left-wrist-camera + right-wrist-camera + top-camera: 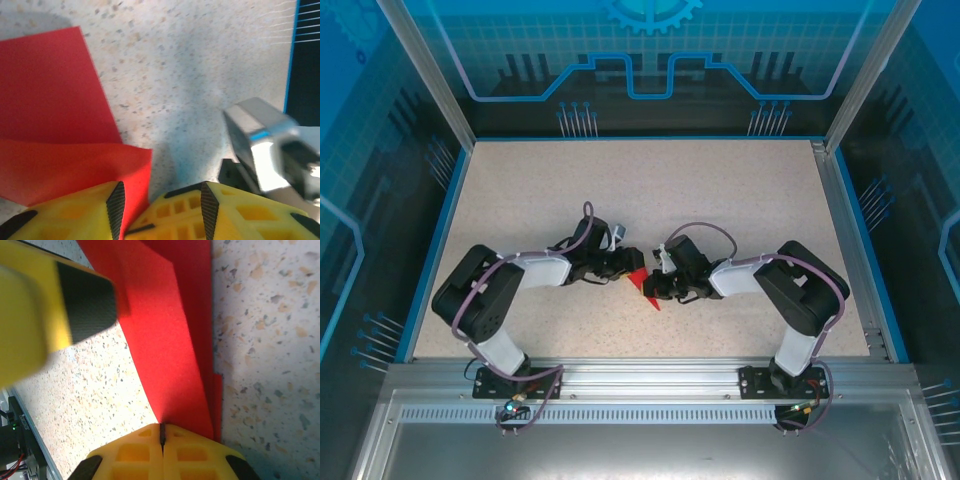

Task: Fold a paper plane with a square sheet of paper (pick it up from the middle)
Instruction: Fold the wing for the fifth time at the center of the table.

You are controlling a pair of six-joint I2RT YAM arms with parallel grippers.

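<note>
The red paper [642,284] lies mid-table between the two arms as a small pointed, folded shape. My right gripper [656,284] is shut on it. In the right wrist view the paper [170,340] runs out of the closed seam of the right gripper [161,432], with stacked layers along its right edge. My left gripper [625,268] is open. In the left wrist view the paper [50,115] shows a raised flap, and its edge dips between the pads of the left gripper [161,202]. One left fingertip [85,300] hovers over the paper.
The speckled table [720,200] has a blue rim and dark patterned walls on three sides, with a metal rail along the near edge [640,380]. The right arm's grey wrist housing [270,150] sits close beside the left gripper's fingers.
</note>
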